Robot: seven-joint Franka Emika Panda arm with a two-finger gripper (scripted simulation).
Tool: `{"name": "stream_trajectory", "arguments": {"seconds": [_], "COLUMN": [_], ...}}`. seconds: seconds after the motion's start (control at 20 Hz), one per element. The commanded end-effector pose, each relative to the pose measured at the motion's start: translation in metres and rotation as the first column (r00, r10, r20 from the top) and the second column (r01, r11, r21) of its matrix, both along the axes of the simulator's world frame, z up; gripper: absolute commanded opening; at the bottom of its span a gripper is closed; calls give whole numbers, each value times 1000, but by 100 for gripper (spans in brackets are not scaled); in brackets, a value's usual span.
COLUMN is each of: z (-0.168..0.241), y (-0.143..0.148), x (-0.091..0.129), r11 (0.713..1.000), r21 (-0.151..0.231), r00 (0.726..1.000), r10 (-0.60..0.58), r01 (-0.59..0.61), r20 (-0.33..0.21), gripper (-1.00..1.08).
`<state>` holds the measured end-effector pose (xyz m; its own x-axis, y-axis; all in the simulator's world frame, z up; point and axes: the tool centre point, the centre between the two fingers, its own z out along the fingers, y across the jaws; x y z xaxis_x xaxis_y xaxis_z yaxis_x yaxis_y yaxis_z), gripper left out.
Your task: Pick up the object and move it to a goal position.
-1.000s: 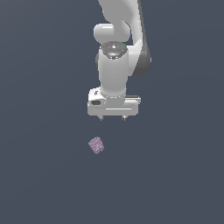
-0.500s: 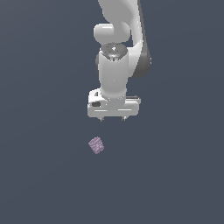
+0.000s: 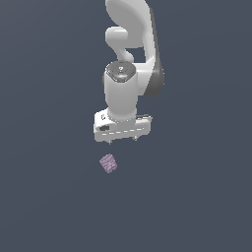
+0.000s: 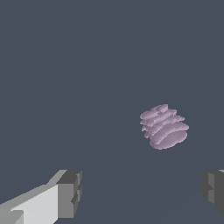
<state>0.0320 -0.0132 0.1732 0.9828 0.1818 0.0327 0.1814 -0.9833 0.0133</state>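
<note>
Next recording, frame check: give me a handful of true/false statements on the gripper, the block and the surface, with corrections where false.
1. The gripper holds the block. False: it hangs above the block, apart from it.
2. The jaws stand open in the wrist view. True: the fingers are wide apart with nothing between them.
3. The block is pale purple-pink and ridged. True.
4. The block lies towards the exterior view's right of the gripper. False: slightly towards its left.
5. A second block lies nearby. False: only one is visible.

Flat, even simulator light, dim dark grey-blue background, no cast shadows or glare. White arm shaded darker on the exterior view's right. Both views sharp, slightly low-res.
</note>
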Motion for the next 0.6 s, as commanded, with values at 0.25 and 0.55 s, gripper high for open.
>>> {"name": "stream_trajectory", "arguments": {"seconds": [0.25,0.55], "z": [-28,-51], "y": [-22,-41], "x": [17,28], "r11": [987,958], "r21": [-5,-2], "r00": [987,957], "r10": [162,288], "r01": [-162,-288], "r20": [-15,-25], "gripper": [100,100]}}
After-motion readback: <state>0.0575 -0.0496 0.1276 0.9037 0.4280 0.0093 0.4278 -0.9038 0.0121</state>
